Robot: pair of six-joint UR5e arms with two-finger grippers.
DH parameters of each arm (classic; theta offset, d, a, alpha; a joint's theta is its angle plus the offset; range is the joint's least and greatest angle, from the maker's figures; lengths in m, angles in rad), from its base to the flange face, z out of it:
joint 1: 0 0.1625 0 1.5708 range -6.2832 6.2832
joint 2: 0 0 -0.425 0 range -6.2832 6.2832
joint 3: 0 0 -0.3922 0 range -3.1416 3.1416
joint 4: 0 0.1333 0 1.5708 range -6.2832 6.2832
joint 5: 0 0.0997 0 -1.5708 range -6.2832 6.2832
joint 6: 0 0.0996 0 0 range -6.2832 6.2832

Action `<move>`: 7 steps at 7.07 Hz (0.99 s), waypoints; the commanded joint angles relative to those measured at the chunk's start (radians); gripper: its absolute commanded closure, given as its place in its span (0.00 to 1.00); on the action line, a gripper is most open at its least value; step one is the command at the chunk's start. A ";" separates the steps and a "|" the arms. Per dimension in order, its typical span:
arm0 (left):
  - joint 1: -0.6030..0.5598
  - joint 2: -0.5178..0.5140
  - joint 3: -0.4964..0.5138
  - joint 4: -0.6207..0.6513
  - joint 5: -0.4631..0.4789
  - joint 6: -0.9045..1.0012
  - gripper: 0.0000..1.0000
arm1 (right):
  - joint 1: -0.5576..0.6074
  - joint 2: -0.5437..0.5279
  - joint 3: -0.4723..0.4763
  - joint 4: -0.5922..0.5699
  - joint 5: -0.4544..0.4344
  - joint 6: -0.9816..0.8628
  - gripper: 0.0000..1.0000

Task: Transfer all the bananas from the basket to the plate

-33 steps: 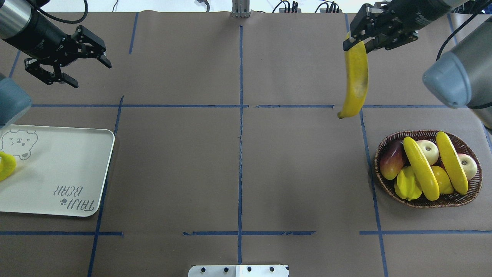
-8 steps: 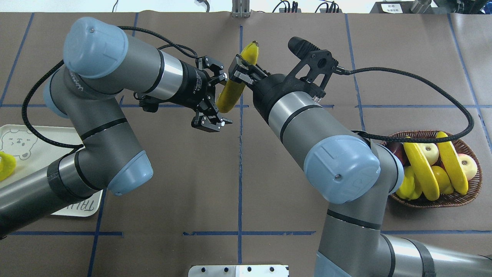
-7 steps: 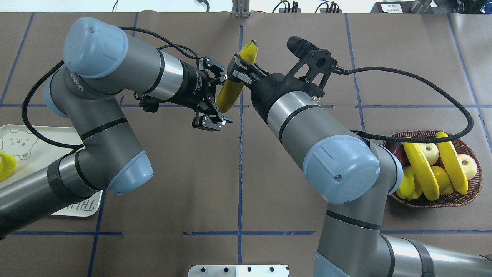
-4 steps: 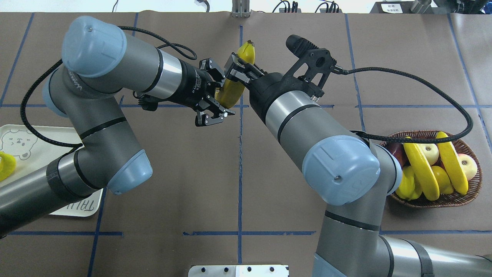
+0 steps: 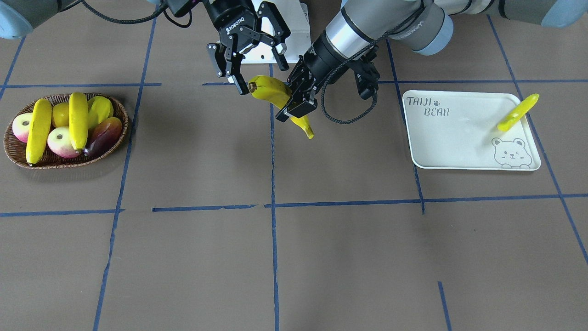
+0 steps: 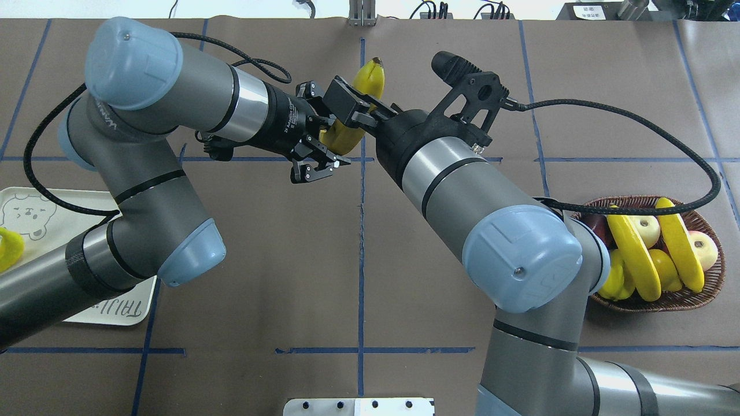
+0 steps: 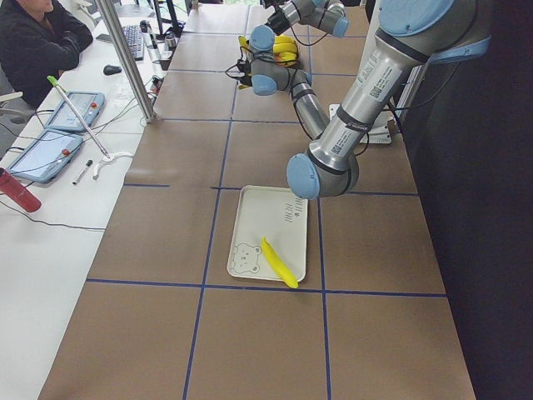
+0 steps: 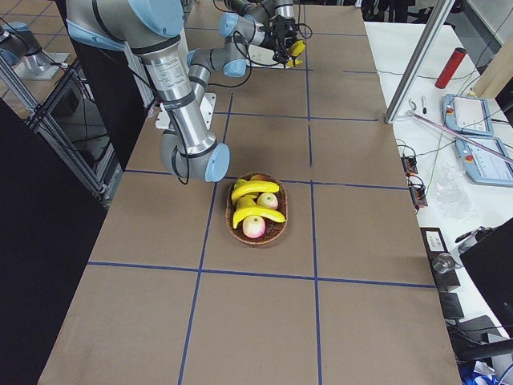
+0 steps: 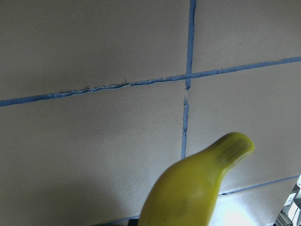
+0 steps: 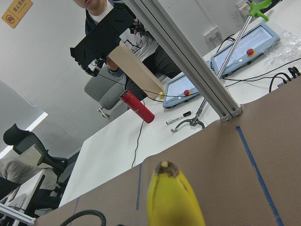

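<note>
One banana [image 5: 268,90] is pinched across its middle by the left gripper [image 5: 296,106], whose jaws are closed narrow on it. It hangs over the table [image 5: 344,253], just above the centre of the front view, with its brown stem end pointing left and its tip down and right. The right gripper [image 5: 259,73] stands close beside it with its jaws spread wide. One fingertip is just beside the stem end, but I cannot tell whether it touches. There are four bananas in all. A second banana [image 5: 517,112] lies aslant in the upper right corner of the plate [image 5: 459,147], above the printed bear at the frame's right. A third banana [image 5: 39,131] and a fourth banana [image 5: 78,120] lie side by side across the basket [image 5: 64,162] at the left edge. Under them sit two apples [image 5: 57,140], one lemon [image 5: 59,115], one starfruit [image 5: 100,109] and one dark red mango [image 5: 103,135].
</note>
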 commanded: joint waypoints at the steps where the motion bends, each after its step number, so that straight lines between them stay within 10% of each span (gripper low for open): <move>1: -0.127 0.007 0.071 0.001 -0.145 0.067 1.00 | 0.012 -0.052 0.099 -0.004 0.069 -0.066 0.00; 4: -0.184 0.229 -0.014 0.007 -0.277 0.518 1.00 | 0.041 -0.108 0.139 -0.020 0.178 -0.084 0.00; 7: -0.197 0.411 -0.076 0.010 -0.253 0.911 1.00 | 0.179 -0.106 0.188 -0.296 0.398 -0.139 0.00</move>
